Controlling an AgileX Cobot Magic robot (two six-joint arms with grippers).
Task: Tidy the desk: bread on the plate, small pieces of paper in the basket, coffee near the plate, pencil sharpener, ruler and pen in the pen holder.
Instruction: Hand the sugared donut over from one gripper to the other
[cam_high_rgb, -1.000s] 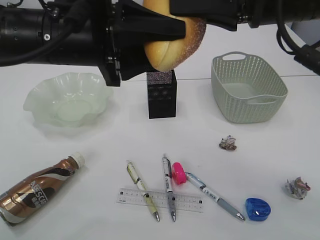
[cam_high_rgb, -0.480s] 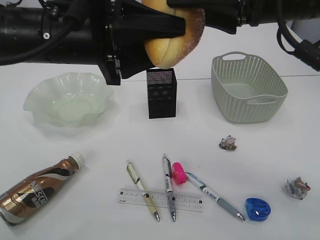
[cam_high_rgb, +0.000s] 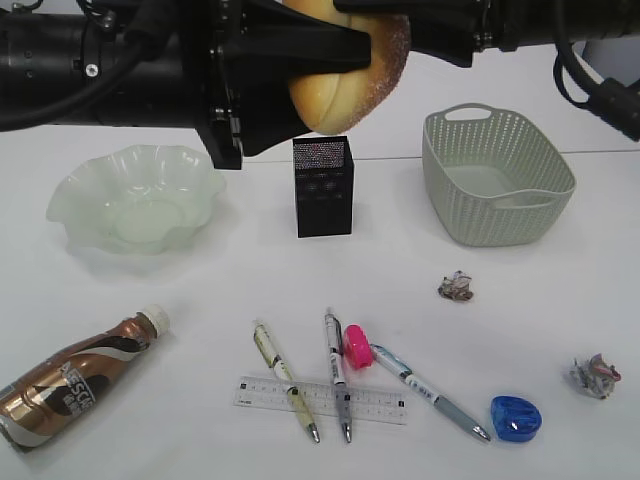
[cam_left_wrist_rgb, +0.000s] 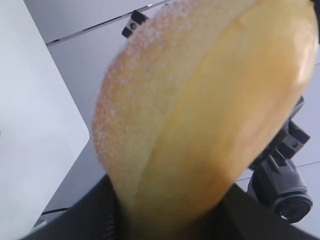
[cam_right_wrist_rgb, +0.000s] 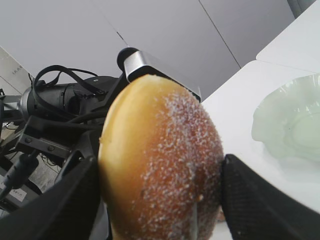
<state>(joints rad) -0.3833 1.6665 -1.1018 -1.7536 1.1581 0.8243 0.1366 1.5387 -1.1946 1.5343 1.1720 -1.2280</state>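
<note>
The sugared golden bread (cam_high_rgb: 345, 85) hangs high above the pen holder (cam_high_rgb: 323, 190), and my left gripper (cam_high_rgb: 335, 90) is shut on it. It fills the left wrist view (cam_left_wrist_rgb: 200, 115). My right gripper (cam_right_wrist_rgb: 162, 200) stands open with a finger on each side of the bread (cam_right_wrist_rgb: 160, 165). The pale green plate (cam_high_rgb: 70, 195) sits at the left and the basket (cam_high_rgb: 440, 160) at the right. The coffee (cam_high_rgb: 75, 380) lies on its side at the front left. The ruler (cam_high_rgb: 380, 402), three pens (cam_high_rgb: 337, 375) and a blue pencil sharpener (cam_high_rgb: 515, 417) lie at the front.
Two crumpled pieces of paper (cam_high_rgb: 456, 287) (cam_high_rgb: 594, 376) lie right of centre. A small pink object (cam_high_rgb: 357, 346) rests between two of the pens. Both black arms cross the top of the exterior view.
The right gripper's fingers have spread apart around the bread. The bread has risen slightly in the left gripper. Nothing on the desk has moved.
</note>
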